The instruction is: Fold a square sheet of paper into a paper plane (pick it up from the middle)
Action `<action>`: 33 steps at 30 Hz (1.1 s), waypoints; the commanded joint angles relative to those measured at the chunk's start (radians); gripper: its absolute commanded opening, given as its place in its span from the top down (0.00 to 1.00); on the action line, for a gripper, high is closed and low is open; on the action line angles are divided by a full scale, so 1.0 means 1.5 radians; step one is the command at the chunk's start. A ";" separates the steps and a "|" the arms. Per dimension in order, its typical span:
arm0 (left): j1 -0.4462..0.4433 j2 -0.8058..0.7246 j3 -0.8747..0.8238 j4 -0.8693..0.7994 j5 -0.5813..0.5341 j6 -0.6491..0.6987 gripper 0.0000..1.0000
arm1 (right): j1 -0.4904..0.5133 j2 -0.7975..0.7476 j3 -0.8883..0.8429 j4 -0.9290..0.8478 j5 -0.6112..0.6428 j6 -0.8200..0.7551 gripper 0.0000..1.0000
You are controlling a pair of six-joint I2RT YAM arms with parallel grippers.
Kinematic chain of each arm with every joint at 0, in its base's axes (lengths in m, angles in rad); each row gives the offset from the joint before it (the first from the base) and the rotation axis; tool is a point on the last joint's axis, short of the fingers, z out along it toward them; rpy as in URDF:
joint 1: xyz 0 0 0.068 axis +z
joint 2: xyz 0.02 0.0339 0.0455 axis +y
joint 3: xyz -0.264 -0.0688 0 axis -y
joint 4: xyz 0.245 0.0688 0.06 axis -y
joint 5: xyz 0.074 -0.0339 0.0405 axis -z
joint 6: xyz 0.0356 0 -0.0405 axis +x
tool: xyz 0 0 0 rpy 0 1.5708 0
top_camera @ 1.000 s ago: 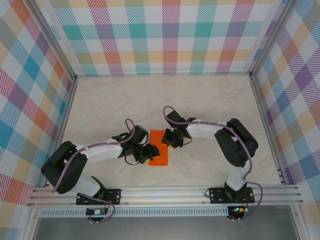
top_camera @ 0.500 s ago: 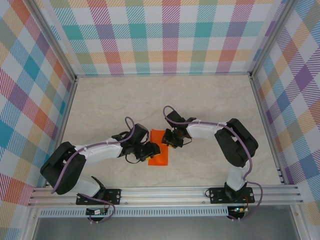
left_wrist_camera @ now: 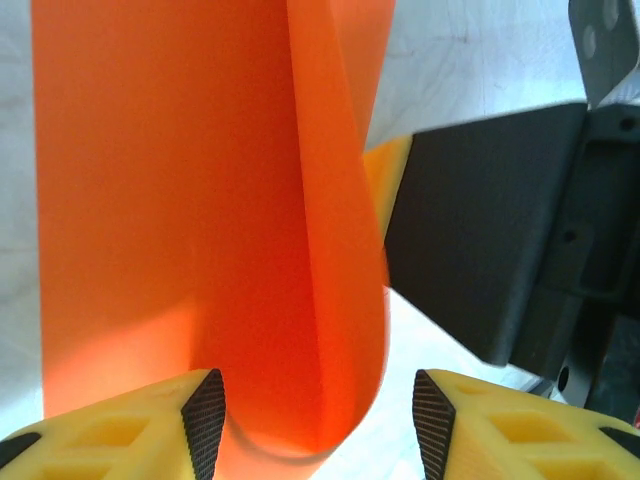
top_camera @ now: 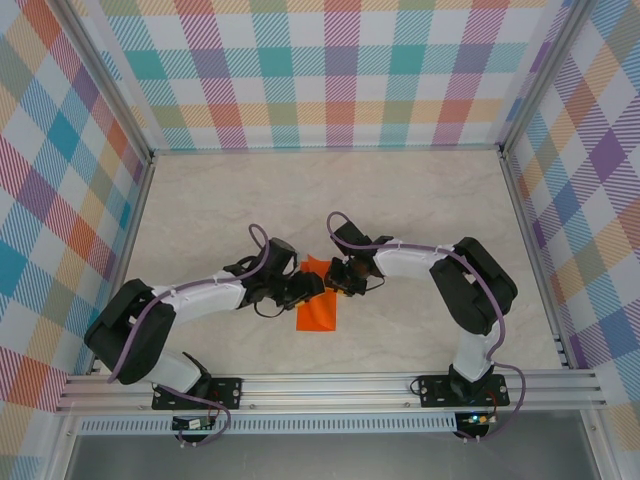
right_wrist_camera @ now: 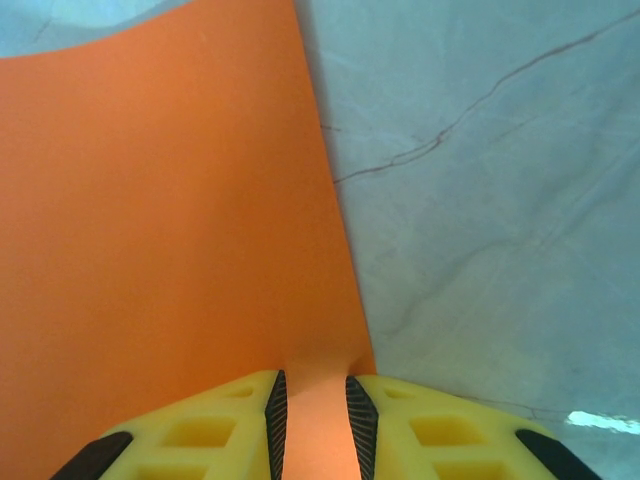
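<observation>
left wrist view has the square sheet of paper [left_wrist_camera: 200, 200] bent over on itself, a soft uncreased loop curling between the pads of the left claw [left_wrist_camera: 318, 420], which stand spread with the fold loose in the gap. the right claw [right_wrist_camera: 315, 420] is holding the sheet down near its edge with parted tips, and the rest lies on the pale surface [right_wrist_camera: 480, 200] midway between the arms. likely trouble: left unpressed, the loop may spring back flat or crease crooked. the light press near the edge may let the sheet swivel if the left claw drags it. the two claws sit just beside each other and could knock. a second ago the left claw was over the sheet's near end; it is now up beside the right claw, pads wider, and the near part lies uncovered.
</observation>
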 commanded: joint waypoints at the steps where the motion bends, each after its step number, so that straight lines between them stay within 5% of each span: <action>1: 0.019 0.017 0.036 -0.005 0.011 0.045 0.45 | 0.007 0.046 -0.038 -0.039 0.000 0.009 0.71; 13: 0.040 0.044 0.031 -0.007 0.065 0.026 0.50 | 0.007 0.027 -0.043 -0.016 -0.013 0.010 0.71; 21: 0.041 0.009 0.001 -0.014 0.045 0.003 0.74 | 0.011 -0.057 -0.047 0.007 0.002 -0.001 0.66; 28: 0.042 0.020 0.020 -0.032 0.043 0.006 0.87 | 0.029 -0.215 -0.131 -0.020 0.094 0.005 0.48; 33: 0.044 0.018 0.031 -0.051 0.042 0.008 0.89 | 0.111 -0.310 -0.164 -0.028 0.176 -0.026 0.32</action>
